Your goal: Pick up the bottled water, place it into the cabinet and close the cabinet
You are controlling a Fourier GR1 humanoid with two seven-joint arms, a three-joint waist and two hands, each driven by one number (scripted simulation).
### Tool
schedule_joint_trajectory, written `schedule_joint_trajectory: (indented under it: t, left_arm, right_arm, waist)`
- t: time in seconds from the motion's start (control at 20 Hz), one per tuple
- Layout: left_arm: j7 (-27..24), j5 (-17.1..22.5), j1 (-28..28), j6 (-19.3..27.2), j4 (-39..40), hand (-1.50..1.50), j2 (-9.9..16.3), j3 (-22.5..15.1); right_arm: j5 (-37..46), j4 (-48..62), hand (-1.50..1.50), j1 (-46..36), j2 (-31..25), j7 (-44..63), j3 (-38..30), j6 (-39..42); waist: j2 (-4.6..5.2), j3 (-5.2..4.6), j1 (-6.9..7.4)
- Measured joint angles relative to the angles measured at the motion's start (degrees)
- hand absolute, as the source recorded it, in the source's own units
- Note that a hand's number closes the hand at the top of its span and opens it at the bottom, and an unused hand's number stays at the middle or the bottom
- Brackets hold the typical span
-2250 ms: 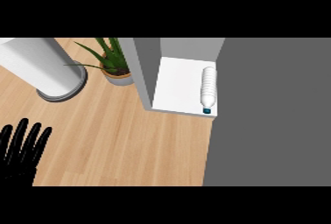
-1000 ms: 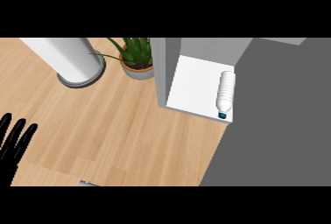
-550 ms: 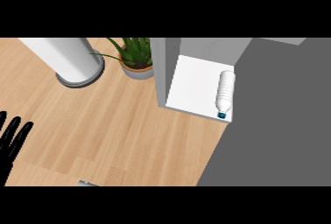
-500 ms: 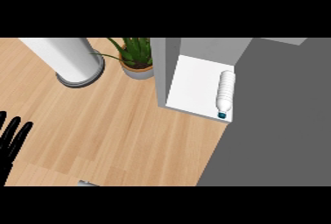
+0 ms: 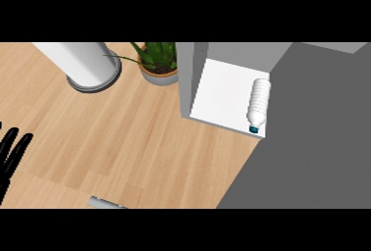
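left hand (image 5: 10, 157) rests at the edge, fingers straight, holding nothing.

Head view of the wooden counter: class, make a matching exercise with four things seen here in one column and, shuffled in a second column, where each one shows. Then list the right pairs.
Things:
1. clear plastic water bottle with a teal cap
2. green potted plant
3. tall white cylinder on a grey base
4. black left hand

Places:
A. left edge, fingers straight
B. lying on the white cabinet shelf
C. top left of the counter
D. just left of the cabinet wall

Pairs: 1-B, 2-D, 3-C, 4-A
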Motion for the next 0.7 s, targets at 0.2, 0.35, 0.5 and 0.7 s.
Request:
schedule_joint_trajectory:
  t: [0.2,0.35,0.5,0.7]
  left_arm:
    - [0.13,0.14,-0.36,-0.52,0.18,-1.5,0.29,0.24]
    - [0.15,0.2,-0.72,-0.8,0.51,-1.5,0.42,0.49]
    - [0.24,0.41,-0.83,-1.12,0.8,-1.5,0.52,0.65]
    - [0.45,0.56,-0.83,-1.35,1.1,-1.5,0.75,0.85]
  right_arm:
    - [-1.35,0.61,1.5,0.16,0.41,-0.27,-0.1,0.23]
    - [-2.11,0.95,1.5,0.13,0.75,-0.19,-0.2,0.42]
    - [-2.43,1.18,1.5,-0.6,1.05,0.36,-0.3,0.76]
    - [-2.51,1.36,1.5,-2.82,0.79,1.71,-0.96,1.64]
  waist:
    - [0.56,0.02,0.66]
    - [0.8,0.1,0.59]
    - [0.77,0.21,0.45]
    - [0.55,0.28,0.41]
